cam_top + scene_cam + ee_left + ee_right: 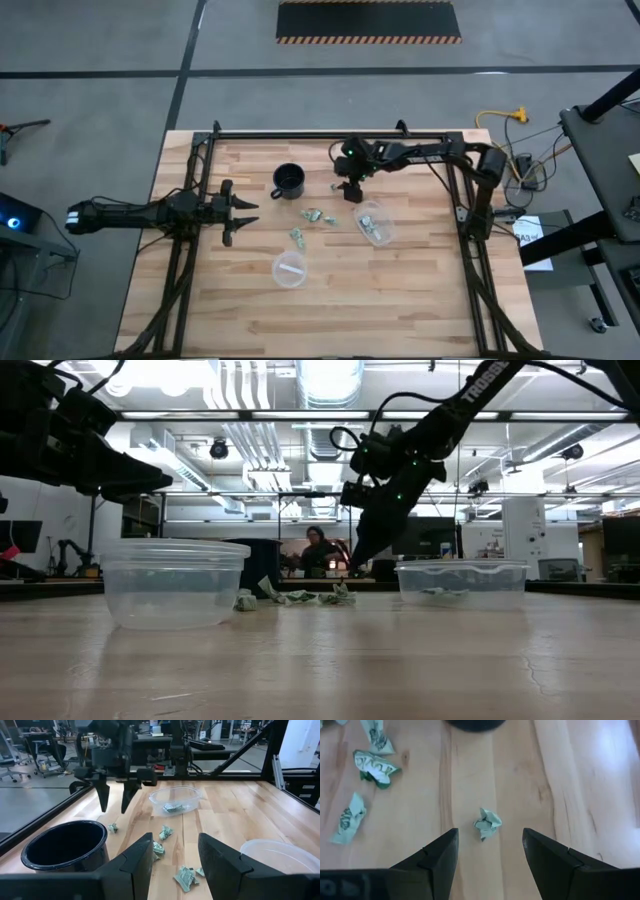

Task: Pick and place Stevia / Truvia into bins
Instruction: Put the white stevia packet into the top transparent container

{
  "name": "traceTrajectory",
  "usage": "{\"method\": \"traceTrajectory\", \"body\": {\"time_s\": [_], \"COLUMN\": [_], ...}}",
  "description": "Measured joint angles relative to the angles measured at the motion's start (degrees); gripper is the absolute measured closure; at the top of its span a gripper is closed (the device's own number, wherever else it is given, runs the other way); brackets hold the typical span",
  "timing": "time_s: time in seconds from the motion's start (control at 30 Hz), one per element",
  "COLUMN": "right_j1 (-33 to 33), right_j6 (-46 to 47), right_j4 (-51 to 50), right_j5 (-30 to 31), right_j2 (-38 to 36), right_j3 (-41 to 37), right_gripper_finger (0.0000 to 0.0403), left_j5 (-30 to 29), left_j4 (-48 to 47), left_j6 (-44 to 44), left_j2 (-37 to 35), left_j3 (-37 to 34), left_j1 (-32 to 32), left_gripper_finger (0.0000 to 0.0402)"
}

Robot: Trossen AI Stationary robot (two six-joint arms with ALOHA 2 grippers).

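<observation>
A: Starting at the left, the left gripper [243,213] hangs over the tabletop [400,310] beside the black mug [288,181], its jaws parted with nothing between them, pointing toward the middle.

B: And it is just waiting there. Below the mug, nearer the front edge, sits the round bin [289,269], with 1 pale strip lying inside it.

A: Moving right, loose Stevia sachets [318,216] lie scattered on the bare wood between the mug and the 2 bins, crumpled green and white. Another one [298,237] lies just above the round bin.

B: Now the right gripper [349,195]. It is pointed down over a single crumpled sachet [487,823], which lies apart from the others, near the mug.

A: From its wrist camera that sachet lies right between the fingers [440,857], jaws spread wide on either side, nothing clamped. The tips do not touch the wood.

B: Farthest right, the oblong bin [375,224] holds a few sachets. From the low camera a person [316,550] shows far off in the room behind the tabletop.
</observation>
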Motion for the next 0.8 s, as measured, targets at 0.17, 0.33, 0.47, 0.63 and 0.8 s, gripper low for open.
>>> {"method": "traceTrajectory", "body": {"time_s": [0.17, 0.33, 0.47, 0.63, 0.8], "right_j1": [0.13, 0.22, 0.21, 0.12, 0.02], "right_j6": [-0.99, -1.18, -1.18, -1.15, -1.23], "right_j4": [1.79, 5.86, 6.02, 5.68, 5.58], "right_j5": [-0.76, -5.77, -6.86, -6.81, -6.81], "right_j2": [1.17, 4.06, 6.42, 8.16, 8.17], "right_j3": [-0.33, -0.34, 1.23, 2.20, 2.13], "right_gripper_finger": [0.0193, 0.0193, 0.0193, 0.0193, 0.0193], "left_j5": [0.01, -0.01, -0.01, 0.00, -0.01], "left_j4": [-0.06, 0.07, 0.02, 0.04, 0.00], "left_j6": [0.00, 0.00, 0.00, 0.00, 0.00], "left_j2": [0.02, -0.01, 0.00, -0.01, 0.04], "left_j3": [-0.01, -0.01, 0.00, 0.00, 0.00], "left_j1": [0.01, -0.01, 0.01, 0.00, -0.01], "left_gripper_finger": [0.0260, 0.0260, 0.0260, 0.0260, 0.0260]}}
